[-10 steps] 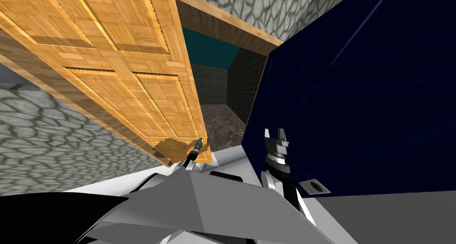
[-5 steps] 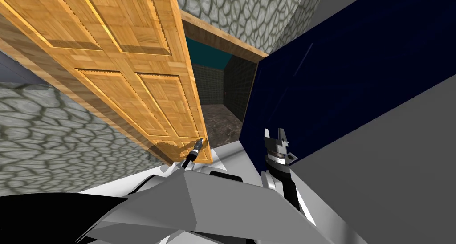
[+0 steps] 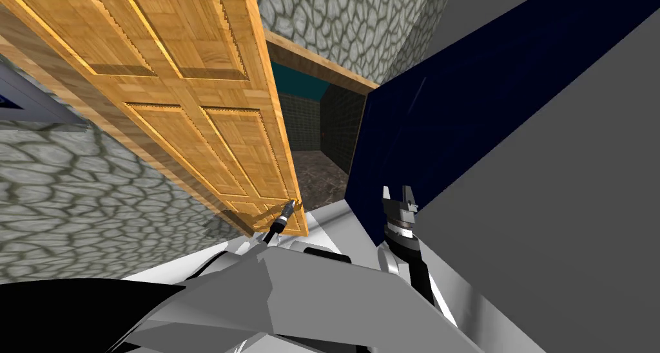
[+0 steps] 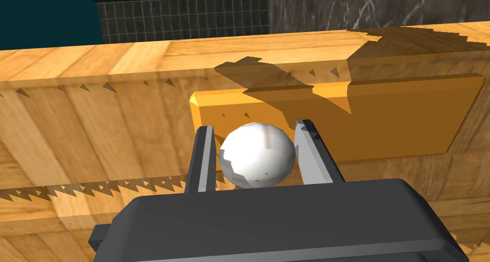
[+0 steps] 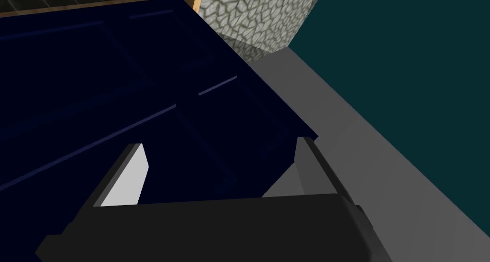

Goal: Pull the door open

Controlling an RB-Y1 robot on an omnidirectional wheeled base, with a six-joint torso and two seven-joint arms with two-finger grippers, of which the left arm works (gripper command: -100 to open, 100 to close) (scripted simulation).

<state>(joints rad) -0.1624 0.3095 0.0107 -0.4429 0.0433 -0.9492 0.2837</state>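
Stone walls point(image 3: 77, 194) flank the wooden door point(image 3: 193, 111), ajar; left gripper point(image 4: 255, 126) clamps its white knob point(image 4: 257, 154) (right gripper point(image 5: 220, 143) spread wide, near a navy panel point(image 5: 95, 58)).

My right tool point(image 5: 220, 148) holds its two light grey blade fingers wide apart before a dark navy panelled surface point(image 5: 95, 72). Beyond it stands a grey cobble-patterned wall corner point(image 5: 258, 15), beside a flat grey surface point(image 5: 363, 144).

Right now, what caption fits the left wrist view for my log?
Left claw shut on the white round knob of the wooden door.
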